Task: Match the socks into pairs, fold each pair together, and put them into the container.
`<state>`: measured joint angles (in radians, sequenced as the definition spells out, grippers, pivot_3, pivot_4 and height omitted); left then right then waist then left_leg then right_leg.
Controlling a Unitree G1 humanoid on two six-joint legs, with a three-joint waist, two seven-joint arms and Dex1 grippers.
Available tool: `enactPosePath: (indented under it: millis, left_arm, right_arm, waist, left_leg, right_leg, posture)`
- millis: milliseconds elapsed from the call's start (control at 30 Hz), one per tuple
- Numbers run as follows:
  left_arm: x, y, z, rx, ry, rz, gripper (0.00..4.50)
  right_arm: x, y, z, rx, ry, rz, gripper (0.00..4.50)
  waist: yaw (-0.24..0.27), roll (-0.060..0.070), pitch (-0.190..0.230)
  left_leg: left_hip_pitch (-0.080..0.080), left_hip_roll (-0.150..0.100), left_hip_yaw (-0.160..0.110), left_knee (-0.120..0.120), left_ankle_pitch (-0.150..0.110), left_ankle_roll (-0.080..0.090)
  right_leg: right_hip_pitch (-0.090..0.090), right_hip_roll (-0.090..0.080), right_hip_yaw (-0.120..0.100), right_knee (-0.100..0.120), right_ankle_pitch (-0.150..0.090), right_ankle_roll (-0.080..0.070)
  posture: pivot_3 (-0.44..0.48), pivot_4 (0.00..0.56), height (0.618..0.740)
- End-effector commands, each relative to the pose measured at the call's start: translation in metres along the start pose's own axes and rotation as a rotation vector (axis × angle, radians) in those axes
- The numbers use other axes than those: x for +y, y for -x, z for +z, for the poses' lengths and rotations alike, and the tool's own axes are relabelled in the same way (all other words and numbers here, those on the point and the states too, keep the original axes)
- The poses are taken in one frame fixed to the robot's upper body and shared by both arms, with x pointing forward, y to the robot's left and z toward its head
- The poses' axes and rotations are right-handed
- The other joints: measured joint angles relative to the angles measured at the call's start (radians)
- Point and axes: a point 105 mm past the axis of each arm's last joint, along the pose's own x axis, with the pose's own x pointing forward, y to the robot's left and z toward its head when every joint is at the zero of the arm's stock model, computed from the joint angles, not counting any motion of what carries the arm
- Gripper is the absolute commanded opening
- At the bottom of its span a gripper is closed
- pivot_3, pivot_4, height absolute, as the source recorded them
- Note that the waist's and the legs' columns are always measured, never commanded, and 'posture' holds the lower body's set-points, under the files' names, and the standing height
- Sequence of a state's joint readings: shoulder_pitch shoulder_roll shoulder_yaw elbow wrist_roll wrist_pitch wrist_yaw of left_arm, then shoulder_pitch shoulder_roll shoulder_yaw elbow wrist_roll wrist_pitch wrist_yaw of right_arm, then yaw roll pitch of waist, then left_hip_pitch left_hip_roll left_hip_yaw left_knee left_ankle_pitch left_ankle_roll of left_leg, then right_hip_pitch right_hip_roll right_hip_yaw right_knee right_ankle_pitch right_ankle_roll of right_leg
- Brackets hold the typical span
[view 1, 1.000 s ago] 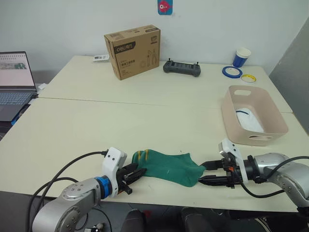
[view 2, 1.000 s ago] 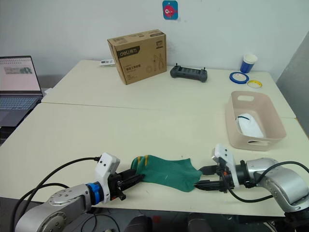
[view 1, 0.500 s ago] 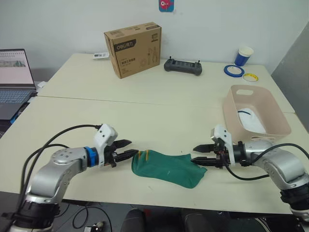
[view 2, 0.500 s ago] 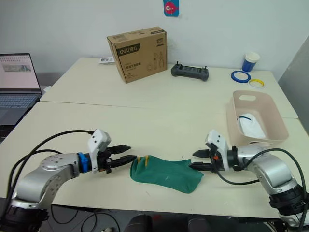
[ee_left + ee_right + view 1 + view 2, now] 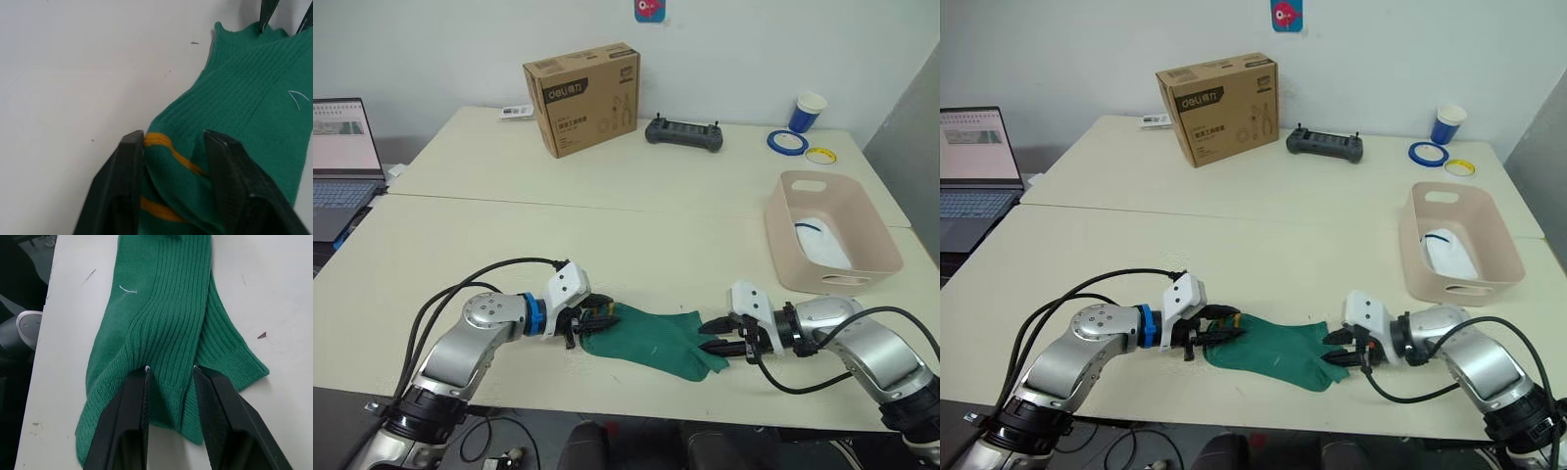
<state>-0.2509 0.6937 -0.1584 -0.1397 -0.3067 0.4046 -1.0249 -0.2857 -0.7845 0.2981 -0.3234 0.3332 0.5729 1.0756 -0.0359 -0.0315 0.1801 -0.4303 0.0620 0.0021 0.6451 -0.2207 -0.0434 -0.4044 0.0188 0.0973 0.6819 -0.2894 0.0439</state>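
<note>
In the left eye view, the dark green pair [image 5: 656,336] lies flat near the front edge of the table [image 5: 607,235], well apart from the pink container [image 5: 829,233], which stands at the far right side of the table. The left gripper [image 5: 597,318] is at the toe end of the pair, the end farther from the container, and its two black fingers are closing around the toe with the yellow marks. The right gripper [image 5: 717,336] is at the cuff end, the end nearer to the container, and its fingers are part open at the green fabric there. Inside the container there is a white sock [image 5: 819,245] with a dark stripe. Behind the container, toward the wall, stand a blue paper cup [image 5: 805,113] and two tape rolls [image 5: 801,149]; a black controller [image 5: 683,134] and a brown cardboard box [image 5: 582,98] are farther from the container along the back of the table, and a laptop [image 5: 342,147] is at the opposite side. In the left wrist view, the black fingers [image 5: 117,191] stand apart on either side of the toe, and the yellow stripes [image 5: 171,156] show in the gap. In the right wrist view, the fingers [image 5: 129,421] stand apart over the ribbed green fabric at the cuff end of the pair
</note>
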Motion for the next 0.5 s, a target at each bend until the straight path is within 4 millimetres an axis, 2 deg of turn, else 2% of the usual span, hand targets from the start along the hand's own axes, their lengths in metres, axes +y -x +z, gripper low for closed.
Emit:
enactPosePath:
  millis: [33,100,367,500]
  left_arm:
    - [0.001,-0.002,0.011,-0.031,-0.04,-0.011,0.62]
    - [0.001,-0.001,0.014,-0.04,-0.041,-0.007,0.04]
    - [-0.004,0.011,0.031,-0.115,-0.014,-0.019,0.04]
    - [-0.004,0.013,0.033,-0.124,-0.003,-0.01,0.04]
  right_arm:
    - [0.004,-0.001,0.004,-0.006,0.047,0.007,1.48]
    - [0.004,-0.002,0.002,0.0,0.047,0.006,1.48]
    - [0.003,-0.004,-0.002,0.021,0.055,-0.004,1.48]
    - [0.002,-0.004,-0.005,0.037,0.061,-0.011,1.48]
  waist:
    - [0.002,0.0,0.0]
    - [0.003,0.0,0.0]
    - [0.003,0.0,0.0]
    - [0.003,0.0,0.0]
  left_leg:
    - [0.0,0.0,0.0,0.0,0.0,0.0]
    - [0.0,0.0,0.0,0.001,0.0,0.0]
    - [0.0,0.0,0.0,0.0,0.0,0.0]
    - [0.0,0.0,0.0,0.0,0.0,0.0]
  right_leg:
    - [0.0,0.0,0.0,0.0,0.0,0.001]
    - [0.0,0.0,0.0,0.0,0.001,0.001]
    - [0.0,0.0,0.0,0.0,0.001,0.0]
    - [0.0,0.0,0.0,0.0,0.001,0.0]
  posture:
    - [0.0,0.15,0.74]
    - [0.0,0.15,0.74]
    - [0.0,0.15,0.74]
    - [0.0,0.15,0.74]
